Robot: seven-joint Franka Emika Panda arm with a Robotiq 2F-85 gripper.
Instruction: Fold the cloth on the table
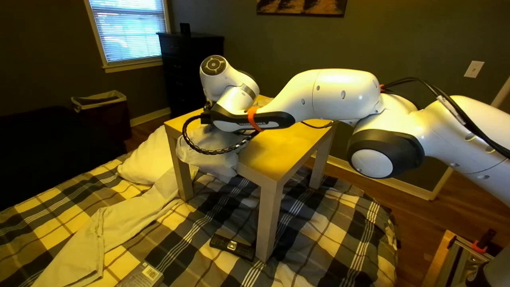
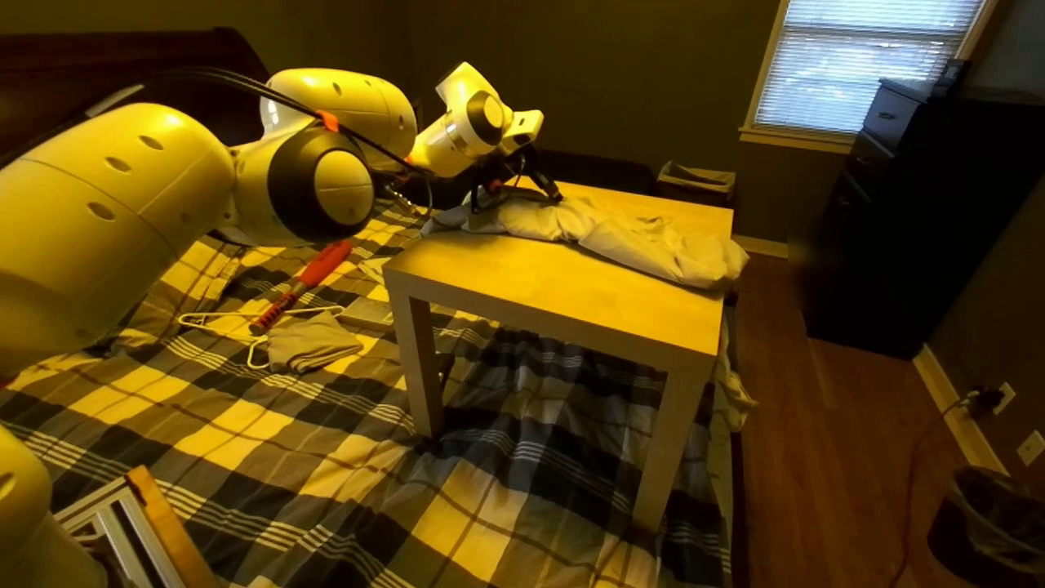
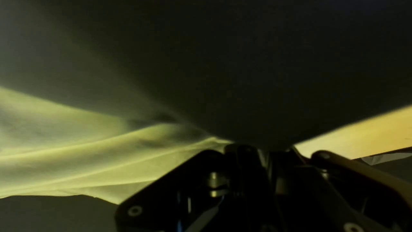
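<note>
Cloth (image 2: 604,233) overhangs opposite table (image 2: 555,282) edges; open surface alongside.

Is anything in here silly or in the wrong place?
Yes! The yellow-topped table stands right on the plaid blanket, and furniture doesn't usually stand on bedding. The pale cloth looks messy too: it's bunched up and spills over the table's edge instead of lying flat.

Arm (image 1: 342,95) extended, bent; fingers (image 3: 248,180) pinched together.
</note>
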